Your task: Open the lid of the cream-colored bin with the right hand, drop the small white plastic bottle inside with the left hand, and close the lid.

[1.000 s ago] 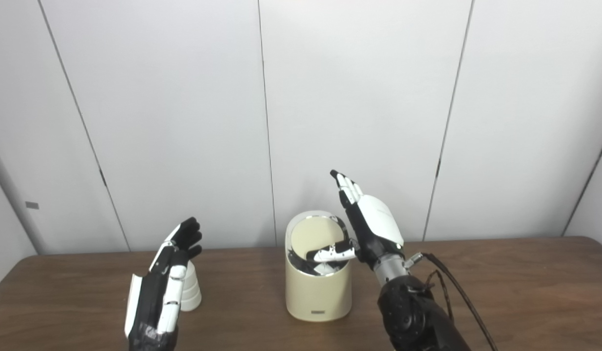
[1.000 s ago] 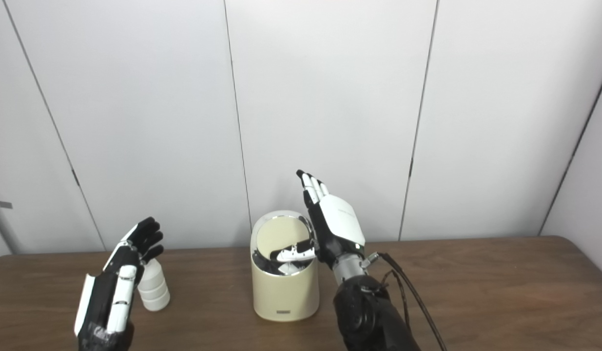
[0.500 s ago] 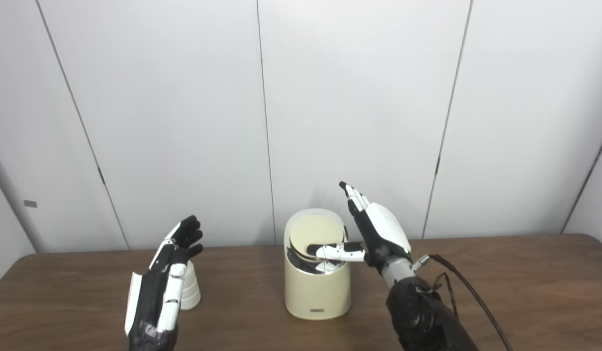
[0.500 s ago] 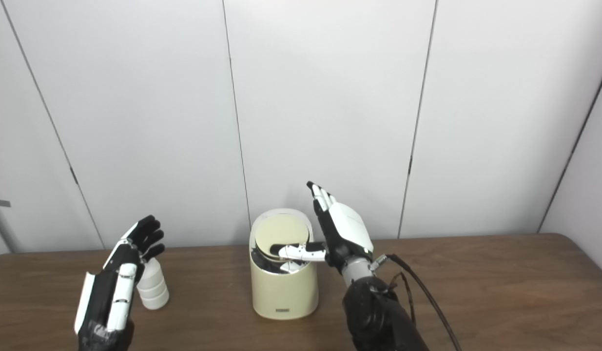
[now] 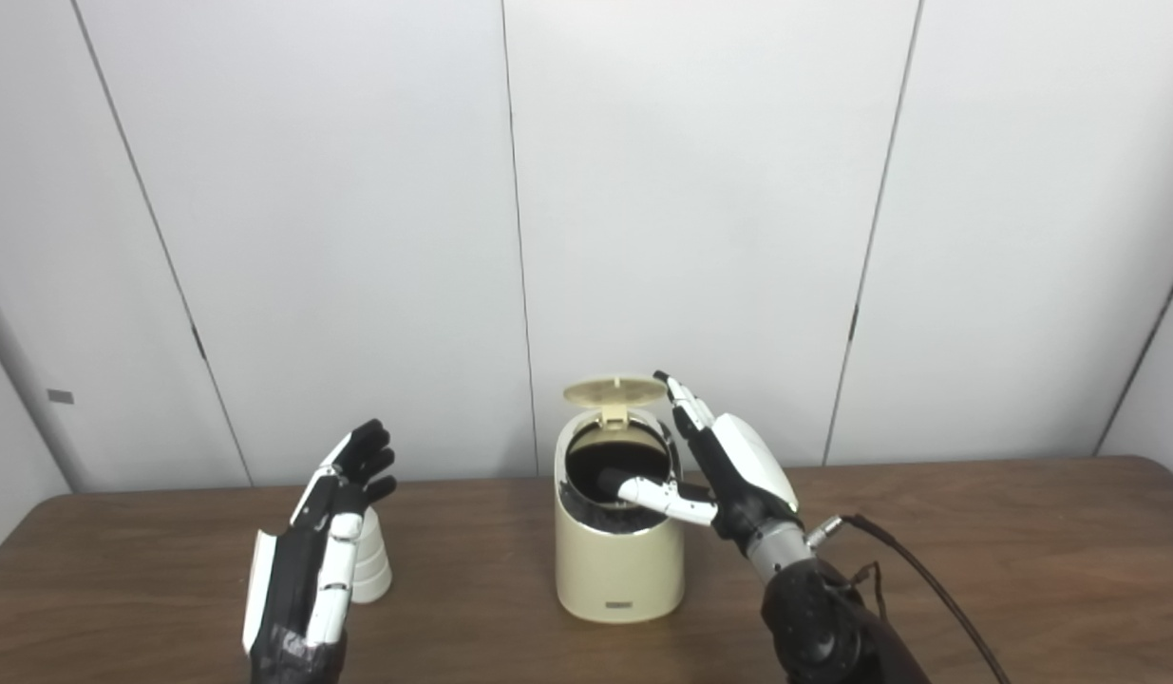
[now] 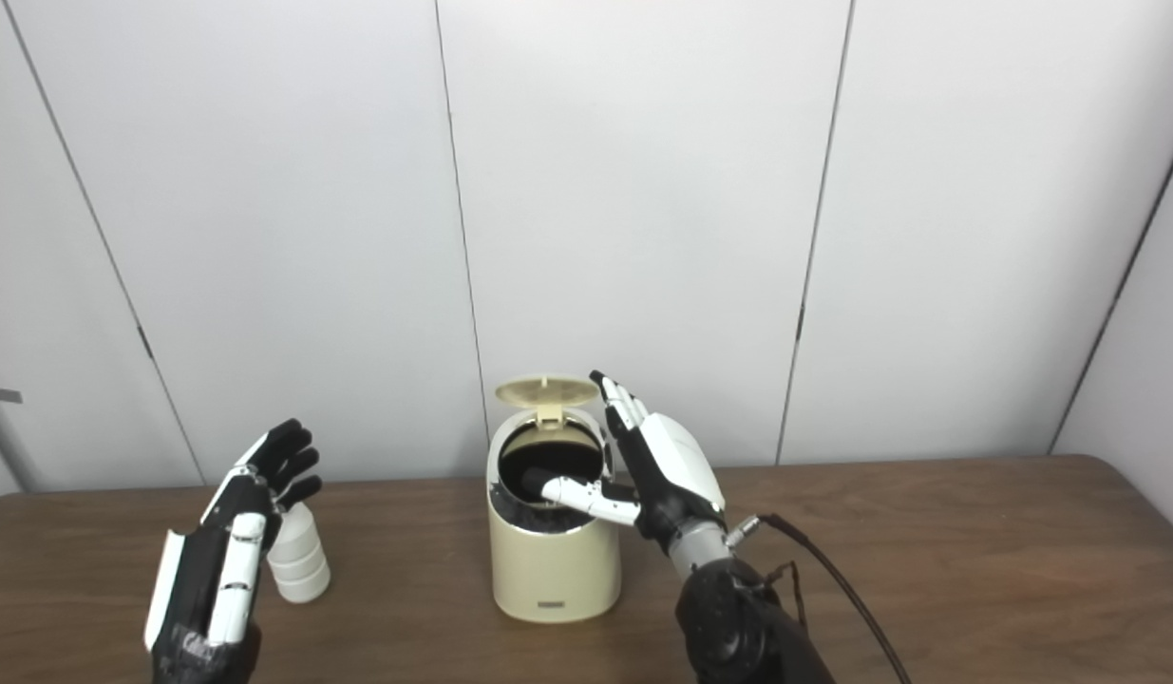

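**Lid up, bottle waiting**

The cream-colored bin (image 5: 619, 560) has its lid (image 5: 613, 390) raised. The right hand (image 5: 728, 465), fingers spread and grasping nothing, reaches its thumb over the rim. The left hand (image 5: 315, 560), released, stands just beside the small white plastic bottle (image 6: 296, 565). It should wrap the bottle squarely before lifting.

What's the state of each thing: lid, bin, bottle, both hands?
lid: popped up, open
cream-colored bin: upright on the table, mouth uncovered
small white plastic bottle: standing on the table, not held
left hand: open, beside the bottle
right hand: open, thumb over the bin's mouth
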